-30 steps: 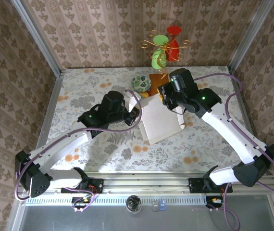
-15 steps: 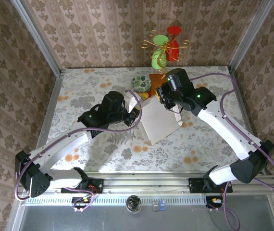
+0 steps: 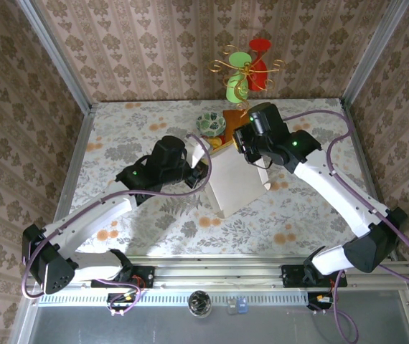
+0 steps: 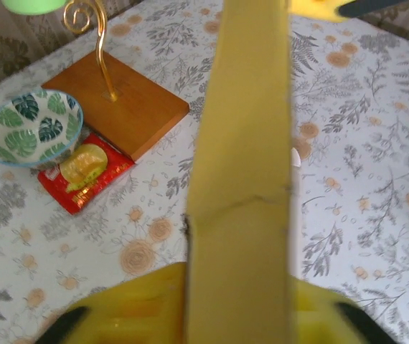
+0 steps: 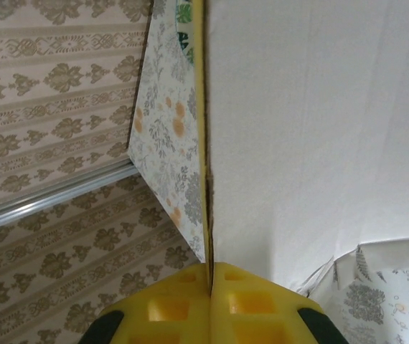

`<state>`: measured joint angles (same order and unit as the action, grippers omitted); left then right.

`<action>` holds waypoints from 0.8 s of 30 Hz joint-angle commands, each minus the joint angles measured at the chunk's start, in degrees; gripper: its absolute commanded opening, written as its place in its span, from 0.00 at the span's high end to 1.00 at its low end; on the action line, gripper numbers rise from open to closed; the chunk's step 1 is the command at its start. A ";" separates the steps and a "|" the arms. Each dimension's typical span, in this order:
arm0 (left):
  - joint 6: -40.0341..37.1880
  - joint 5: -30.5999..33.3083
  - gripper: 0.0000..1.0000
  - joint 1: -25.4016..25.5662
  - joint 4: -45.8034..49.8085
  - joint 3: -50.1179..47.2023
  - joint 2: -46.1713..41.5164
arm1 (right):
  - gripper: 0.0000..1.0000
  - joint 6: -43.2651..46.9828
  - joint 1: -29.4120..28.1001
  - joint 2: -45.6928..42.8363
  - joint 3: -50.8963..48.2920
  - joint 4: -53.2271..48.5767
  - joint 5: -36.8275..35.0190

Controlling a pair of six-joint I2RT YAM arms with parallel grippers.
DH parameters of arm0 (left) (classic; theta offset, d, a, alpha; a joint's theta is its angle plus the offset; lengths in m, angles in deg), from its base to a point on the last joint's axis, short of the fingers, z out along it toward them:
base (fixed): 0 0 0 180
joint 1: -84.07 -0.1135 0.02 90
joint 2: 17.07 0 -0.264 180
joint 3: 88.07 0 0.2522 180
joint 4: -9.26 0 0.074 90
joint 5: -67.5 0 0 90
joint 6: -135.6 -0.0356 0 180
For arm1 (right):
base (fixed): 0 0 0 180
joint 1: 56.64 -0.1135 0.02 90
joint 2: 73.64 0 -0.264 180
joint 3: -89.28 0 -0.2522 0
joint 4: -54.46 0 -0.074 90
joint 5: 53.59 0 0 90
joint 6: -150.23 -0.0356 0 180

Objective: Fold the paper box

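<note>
1 sheet of thin card, the paper box (image 3: 237, 185), is seen over the middle of the table (image 3: 154, 215), tilted, white inner side toward the overhead camera; whether its near corner rests on the cloth cannot be told. It is judged to be light and limp across its panels but stiffer along its creases; it would likely bow or spring back if let go, and a hard pinch could dent it. Hold is best taken at an edge close to a crease, so that a flap can be turned about that line.

2 grippers meet it from opposite sides. The right gripper (image 5: 210, 287) is at the far right edge; its yellow pads are pressed together on the thin edge of the sheet, so the card is clamped there. The left gripper (image 4: 240, 322) is at the left edge; a yellow panel, marked by 1 faint crease, runs up from between its fingers, but whether those fingers press on it or stand slightly apart cannot be told.

Beyond the box, a leaf-patterned bowl (image 4: 32, 125), a red packet (image 4: 82, 172) and an orange-brown board (image 4: 118, 107) lie close together on the far part of the table.
</note>
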<state>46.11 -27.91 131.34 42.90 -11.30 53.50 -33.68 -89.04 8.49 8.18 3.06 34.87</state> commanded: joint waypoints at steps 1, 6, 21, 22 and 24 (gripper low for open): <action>1.35 -1.52 0.59 -0.63 -0.95 -0.11 -3.39 | 1.00 -2.32 0.63 -1.02 -3.06 3.65 -1.75; 7.52 -6.93 0.43 -5.53 -2.09 -3.55 -8.71 | 1.00 -5.51 0.76 -1.98 -6.80 8.94 -2.38; 12.71 -12.89 0.33 -6.45 6.71 -1.08 -7.37 | 1.00 -7.43 1.03 -0.56 -7.19 10.35 -2.11; 12.21 -11.17 0.34 -6.57 7.58 -0.97 -6.67 | 1.00 -7.29 1.03 -0.52 -7.14 10.23 -2.00; 11.39 -7.60 0.37 -7.30 8.67 -0.67 -5.35 | 1.00 -7.11 1.03 -0.81 -7.46 9.90 -1.72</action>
<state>58.85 -39.69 124.74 48.14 -13.80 46.72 -40.12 -88.30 8.16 1.30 12.30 34.01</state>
